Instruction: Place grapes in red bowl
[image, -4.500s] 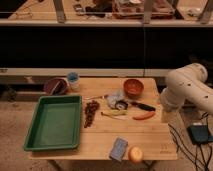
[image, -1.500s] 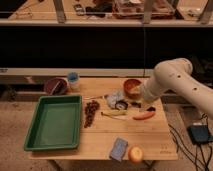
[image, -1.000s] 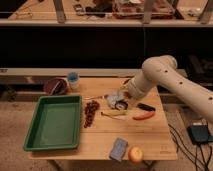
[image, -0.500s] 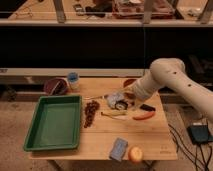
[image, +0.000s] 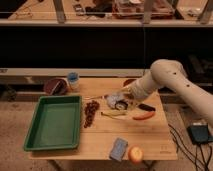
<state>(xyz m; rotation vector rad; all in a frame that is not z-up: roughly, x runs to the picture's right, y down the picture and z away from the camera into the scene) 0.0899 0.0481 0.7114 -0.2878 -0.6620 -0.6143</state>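
- Wooden desk (image: 150, 135): what's on it, biggest first?
- White arm (image: 170, 82) reaches in over the right edge, angled down-left toward the middle. Green tray (image: 52, 122) takes up the left side, from near the front edge most of the way back.
- Gripper?
- Gripper (image: 126, 96) is well above the desk, just behind centre, near a round grey item (image: 116, 103). Contact with it: cannot tell. Open or closed, holding anything: open, holding nothing.
- Grapes?
- Grapes (image: 91, 112) lie on bare wood just beside the tray's right wall, long axis front to back. They're left of the gripper and apart from it.
- Red bowl?
- Red bowl (image: 128, 81) is near the back edge, right of centre, and mostly hidden behind the arm. Only a sliver shows.
- The rest?
- Maroon bowl (image: 55, 86) at the back-left corner, with a blue-capped container (image: 73, 80) just to its right. Yellow banana-like item (image: 114, 114) sits just in front of the grey item, with a red curved item (image: 144, 116) to its right. Grey-blue block (image: 118, 148) and orange fruit (image: 135, 153) are side by side at the front edge.
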